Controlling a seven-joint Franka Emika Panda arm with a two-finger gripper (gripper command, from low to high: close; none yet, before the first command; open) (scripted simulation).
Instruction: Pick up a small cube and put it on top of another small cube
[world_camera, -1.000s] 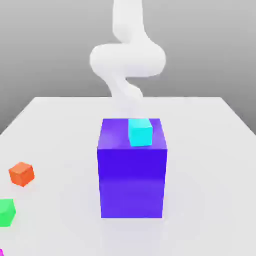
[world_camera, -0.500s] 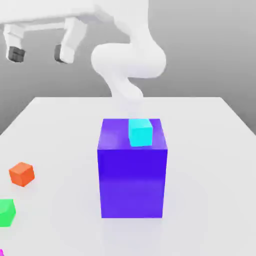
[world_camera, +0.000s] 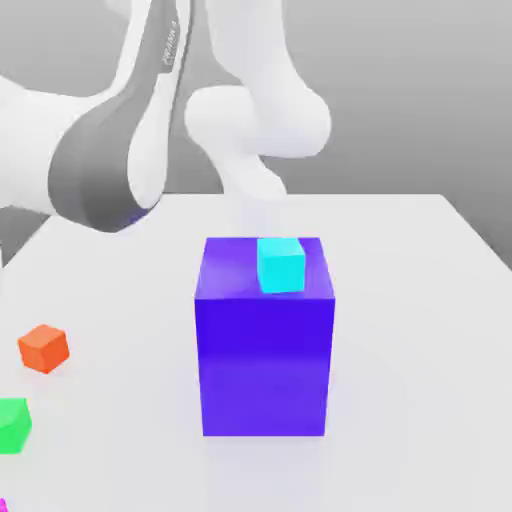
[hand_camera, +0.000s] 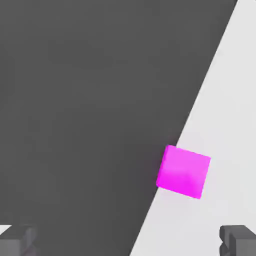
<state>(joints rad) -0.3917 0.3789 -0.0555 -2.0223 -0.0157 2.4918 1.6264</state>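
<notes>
The small orange-red cube (world_camera: 43, 348) rests on the white table (world_camera: 410, 300) at the exterior view's left. My arm (world_camera: 110, 170) reaches over that left side, large and close to the camera. In the hand view my gripper (hand_camera: 127, 242) is open, its two dark fingertips (hand_camera: 239, 241) far apart with nothing between them. Beneath the hand, a magenta cube (hand_camera: 183, 171) sits right at the table's edge, with dark floor beyond.
A big blue-purple block (world_camera: 265, 350) stands mid-table with a small cyan cube (world_camera: 281, 264) on its top. A small green cube (world_camera: 13, 424) lies near the front left, in front of the orange-red one. The table edge runs close to the magenta cube.
The arm has swung out to the exterior view's left and toward the camera; the hand seen high at the left half a second ago has left that frame. No cube has moved.
</notes>
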